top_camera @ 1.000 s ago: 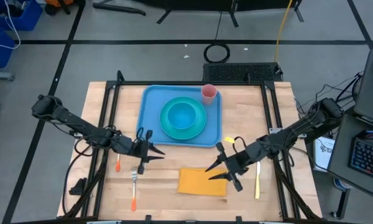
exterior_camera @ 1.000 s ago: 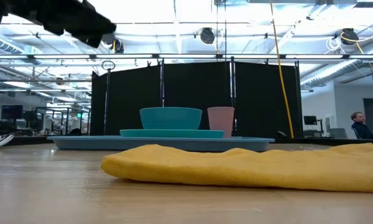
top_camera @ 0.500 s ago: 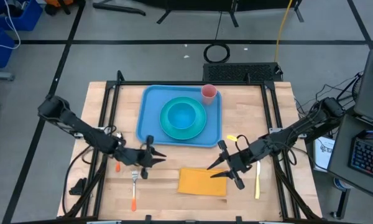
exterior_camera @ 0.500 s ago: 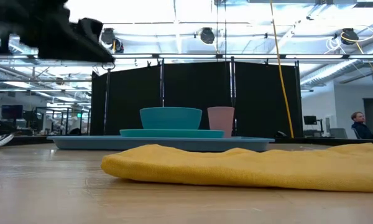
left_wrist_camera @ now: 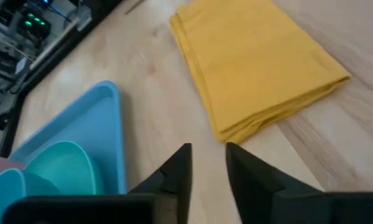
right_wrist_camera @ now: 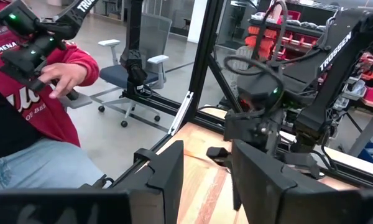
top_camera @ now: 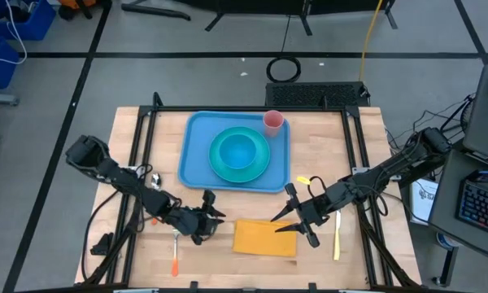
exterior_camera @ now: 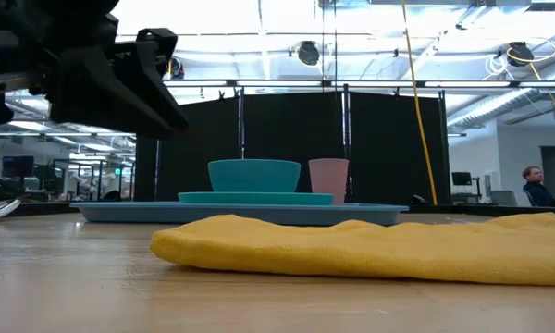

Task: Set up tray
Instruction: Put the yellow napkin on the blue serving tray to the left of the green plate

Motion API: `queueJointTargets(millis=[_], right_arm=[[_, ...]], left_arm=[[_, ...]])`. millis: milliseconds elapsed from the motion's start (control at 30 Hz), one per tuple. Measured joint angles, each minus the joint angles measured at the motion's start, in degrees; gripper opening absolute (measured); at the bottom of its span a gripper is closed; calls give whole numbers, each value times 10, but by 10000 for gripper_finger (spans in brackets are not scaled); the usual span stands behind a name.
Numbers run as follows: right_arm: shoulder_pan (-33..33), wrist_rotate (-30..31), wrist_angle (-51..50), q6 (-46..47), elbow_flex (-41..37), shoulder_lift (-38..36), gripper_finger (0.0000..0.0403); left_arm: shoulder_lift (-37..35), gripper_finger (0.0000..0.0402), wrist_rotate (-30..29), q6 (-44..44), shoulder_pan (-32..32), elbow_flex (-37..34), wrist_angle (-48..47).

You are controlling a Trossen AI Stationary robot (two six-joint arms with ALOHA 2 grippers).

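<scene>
Looked about halfway set: tray (top_camera: 197, 159) at the table's far middle, already carrying plate (top_camera: 239, 156), bowl (top_camera: 238, 150) and cup (top_camera: 273, 122), while napkin (top_camera: 264, 238) and fork (top_camera: 175, 247) lay nearer, left gripper (top_camera: 214, 217) and right gripper (top_camera: 290, 212) both parted, empty.

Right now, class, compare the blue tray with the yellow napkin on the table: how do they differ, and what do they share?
The tray is light blue with a raised rim; the napkin is yellow, folded cloth. The tray is the larger; the napkin is clearly smaller. The tray carries a teal plate, a bowl and a pink cup; the napkin carries nothing. Both are rectangular and lie flat on the wooden table.
</scene>
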Motion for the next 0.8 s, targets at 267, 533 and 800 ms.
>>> queueJointTargets(millis=[267,533,800], right_arm=[[0,0,-2,0,0,0,128],[0,0,-4,1,0,0,128],[0,0,5,28,-9,0,128]], left_arm=[[43,210,-38,-21,-17,27,6],[113,243,-86,8,-75,28,49],[181,244,-98,31,-86,80,51]])
